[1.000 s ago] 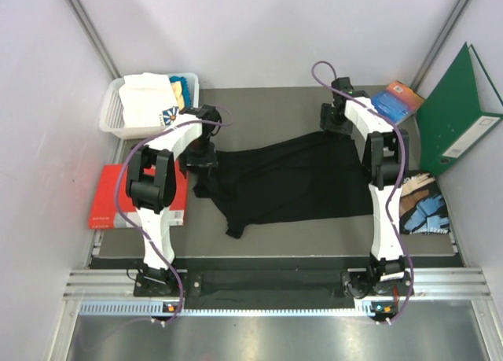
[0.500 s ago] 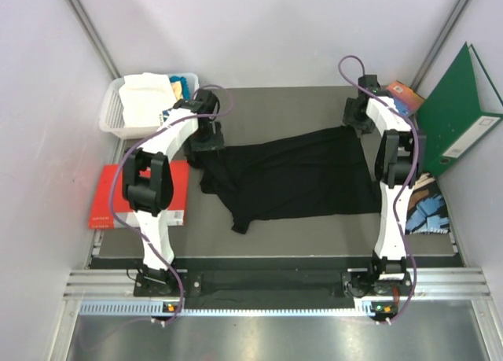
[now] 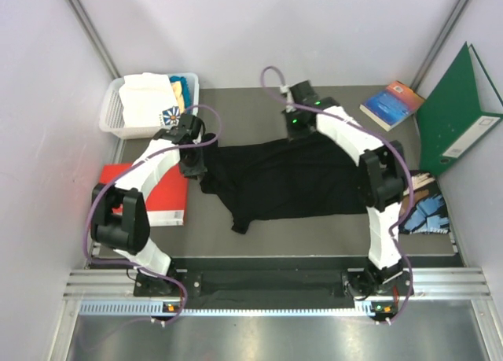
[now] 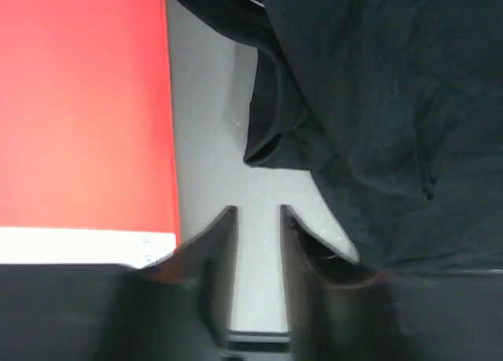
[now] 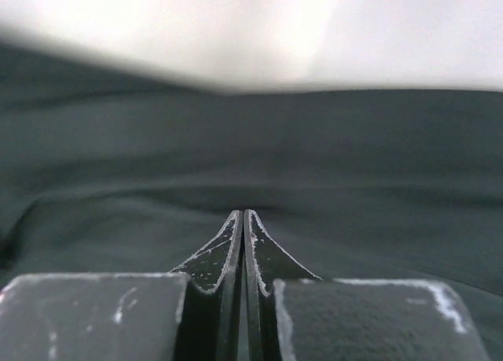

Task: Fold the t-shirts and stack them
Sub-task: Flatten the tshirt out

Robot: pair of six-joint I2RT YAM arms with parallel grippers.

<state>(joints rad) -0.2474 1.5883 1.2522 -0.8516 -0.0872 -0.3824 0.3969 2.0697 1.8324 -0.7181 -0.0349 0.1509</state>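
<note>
A large black t-shirt lies spread on the grey table, its left side bunched. My left gripper hovers at the shirt's left edge. In the left wrist view its jaws stand a narrow gap apart over bare table, with the black t-shirt just to the right and nothing between them. My right gripper is at the middle of the shirt's far edge. In the right wrist view it is shut, tips together just above the dark cloth; no fold shows between them. A white t-shirt and a teal-blue one lie in the basket.
A white basket stands at the far left corner. The red book lies left of the shirt, also in the left wrist view. A blue book, a green binder and a magazine sit on the right.
My right arm swung left from the shirt's far right corner to the middle of its far edge and its jaws shut. My left gripper drew slightly nearer and its jaws narrowed.
</note>
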